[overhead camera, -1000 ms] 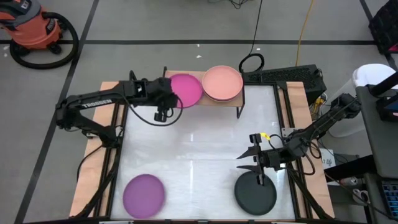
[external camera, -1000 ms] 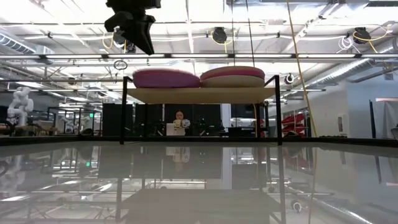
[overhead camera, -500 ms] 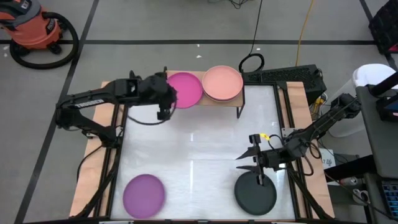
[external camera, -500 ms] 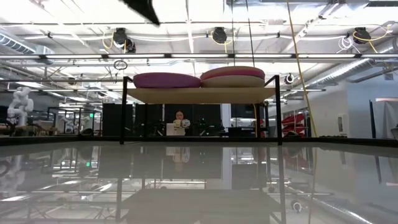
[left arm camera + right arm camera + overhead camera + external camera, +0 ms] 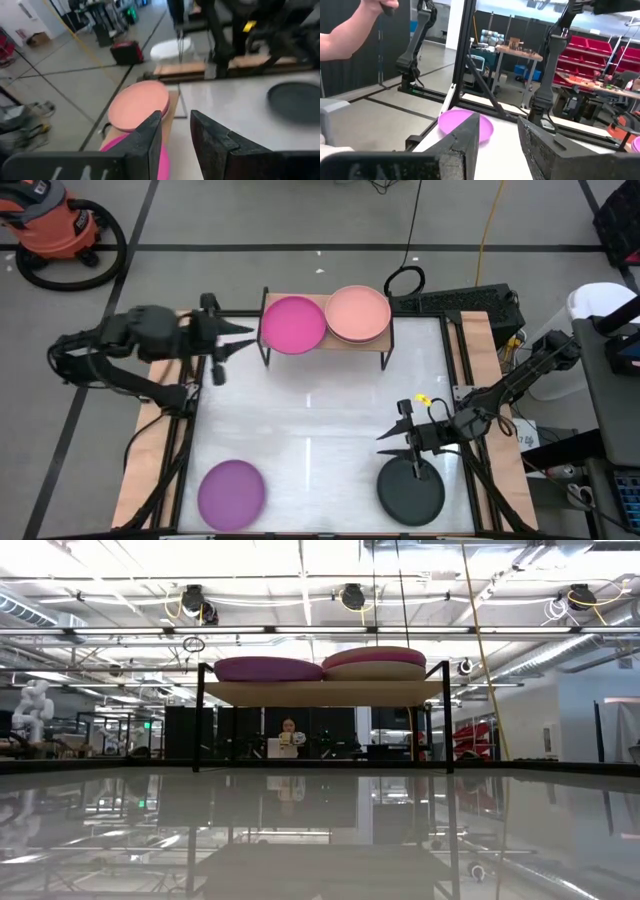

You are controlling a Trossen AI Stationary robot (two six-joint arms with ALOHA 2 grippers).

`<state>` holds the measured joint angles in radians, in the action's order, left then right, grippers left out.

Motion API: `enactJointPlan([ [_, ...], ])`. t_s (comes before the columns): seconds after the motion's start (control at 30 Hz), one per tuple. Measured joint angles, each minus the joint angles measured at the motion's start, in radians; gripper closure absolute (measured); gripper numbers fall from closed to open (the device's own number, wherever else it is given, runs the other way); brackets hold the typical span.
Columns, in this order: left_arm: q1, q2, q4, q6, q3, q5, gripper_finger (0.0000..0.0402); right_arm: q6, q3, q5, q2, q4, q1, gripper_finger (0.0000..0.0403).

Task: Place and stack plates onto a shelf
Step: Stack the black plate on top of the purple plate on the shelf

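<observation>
Left gripper off the shelf's left end, near the table's far left corner, fingers spread with nothing between them. Purple plate flat at the table's near left corner. On the shelf against the far edge: magenta plate topping the left pile, salmon pink plate topping the right pile, rims touching. Right gripper above the table near the right edge, just beyond the black plate, fingers apart and empty. Black plate flat at the near right corner.
</observation>
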<state>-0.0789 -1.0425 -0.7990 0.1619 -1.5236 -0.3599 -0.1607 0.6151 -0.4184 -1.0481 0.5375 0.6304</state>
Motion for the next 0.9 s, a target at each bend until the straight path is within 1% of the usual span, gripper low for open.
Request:
enactJointPlan([
  [0.1, -0.028, 0.095, 0.091, -0.044, 0.109, 0.001, 0.0294, -0.014, 0.000, -0.005, 0.000, 0.006, -0.003, 0.0287],
  [0.3, -0.077, 0.255, 0.327, -0.091, 0.382, 0.024, 0.0294, -0.018, 0.000, -0.007, 0.000, 0.011, -0.028, 0.0287],
  [0.4, -0.099, 0.304, 0.454, -0.114, 0.503, 0.045, 0.0294, -0.002, 0.000, -0.007, 0.000, 0.011, -0.039, 0.0287],
  [0.53, -0.121, 0.324, 0.602, -0.103, 0.638, 0.047, 0.0294, 0.000, 0.000, -0.008, 0.000, 0.011, -0.042, 0.0287],
  [0.7, -0.125, 0.324, 0.716, -0.100, 0.743, 0.047, 0.0294, 0.012, 0.000, -0.006, 0.000, 0.005, -0.042, 0.0287],
  [0.9, -0.125, 0.324, 0.770, -0.115, 0.790, 0.047, 0.0294, 0.018, 0.000, -0.005, 0.000, -0.021, -0.042, 0.0287],
])
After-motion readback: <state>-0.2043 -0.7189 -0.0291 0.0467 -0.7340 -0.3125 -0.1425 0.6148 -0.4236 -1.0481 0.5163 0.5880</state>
